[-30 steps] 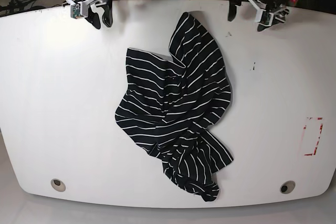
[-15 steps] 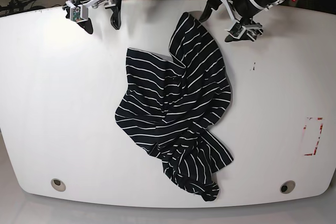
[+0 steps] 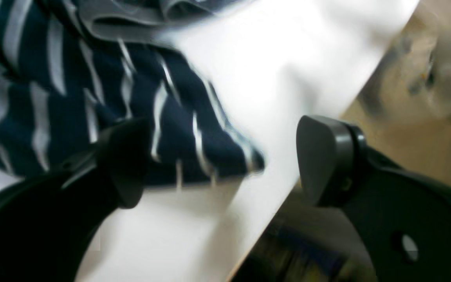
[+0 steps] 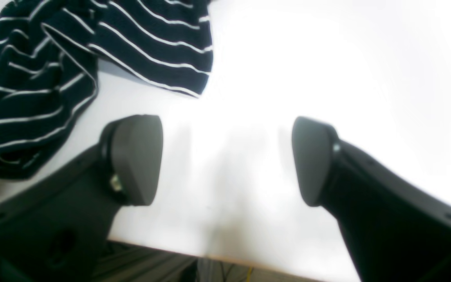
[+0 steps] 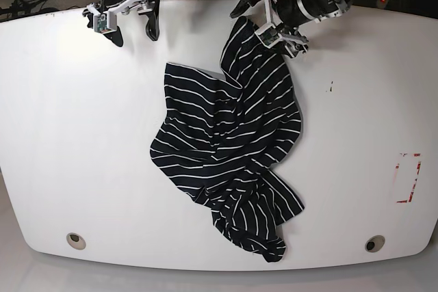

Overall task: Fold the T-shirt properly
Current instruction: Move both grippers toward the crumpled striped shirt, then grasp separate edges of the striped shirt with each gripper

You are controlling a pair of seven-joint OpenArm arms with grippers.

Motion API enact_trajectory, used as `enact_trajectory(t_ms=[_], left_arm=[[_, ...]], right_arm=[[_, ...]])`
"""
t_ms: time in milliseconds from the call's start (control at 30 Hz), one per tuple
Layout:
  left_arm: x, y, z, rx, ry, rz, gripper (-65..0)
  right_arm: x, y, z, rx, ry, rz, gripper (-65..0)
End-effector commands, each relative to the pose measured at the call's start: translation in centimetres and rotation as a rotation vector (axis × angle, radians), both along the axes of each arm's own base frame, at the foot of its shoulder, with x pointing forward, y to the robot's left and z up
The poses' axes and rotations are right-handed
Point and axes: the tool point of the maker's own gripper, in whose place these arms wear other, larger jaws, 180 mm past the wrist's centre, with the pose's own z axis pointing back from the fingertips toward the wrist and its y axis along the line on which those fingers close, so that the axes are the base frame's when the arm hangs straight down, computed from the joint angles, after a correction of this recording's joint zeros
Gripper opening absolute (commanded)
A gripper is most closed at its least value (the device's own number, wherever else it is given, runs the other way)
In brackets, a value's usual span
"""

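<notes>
- Between the left gripper's spread, empty jaws lies the top corner of the striped T-shirt, so this arm is nearer.
- From that corner, the crumpled shirt's long axis trails away down the white table.
- Well off to one side of the cloth, the right gripper hovers, parted and empty, over bare tabletop.

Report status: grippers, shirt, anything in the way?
Left gripper open, jaws straddling the T-shirt's far corner at the table edge. Right gripper open over bare table, holding nothing. Shirt crumpled mid-table, unfolded. No obstruction seen.
</notes>
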Motion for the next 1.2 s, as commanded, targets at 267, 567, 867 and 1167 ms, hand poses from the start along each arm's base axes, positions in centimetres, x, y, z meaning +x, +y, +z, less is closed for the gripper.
enact_trajectory(t_ms=[267,567,867,1167], left_arm=[[0.0,-0.3,-2.4,0.125,-0.006,-0.093,-11.4],[-0.7,0.6,-4.5,0.163,0.046,-0.107,-32.9],[-1.2,3.4,-4.9,0.198,0.074,-0.040,-64.6],[0.1,8.7,-3.2,0.262,0.030,0.105,-65.0]], right_arm=[[0.3,0.0,0.9,0.011,-0.035,0.001,-15.4],[0.4,0.0,1.0,0.011,-0.038,0.001,-15.4],[2.3,1.6,1.0,0.025,-0.044,0.049,-15.5],[9.1,2.1,1.8,-0.028,-0.002,0.105,-15.5]])
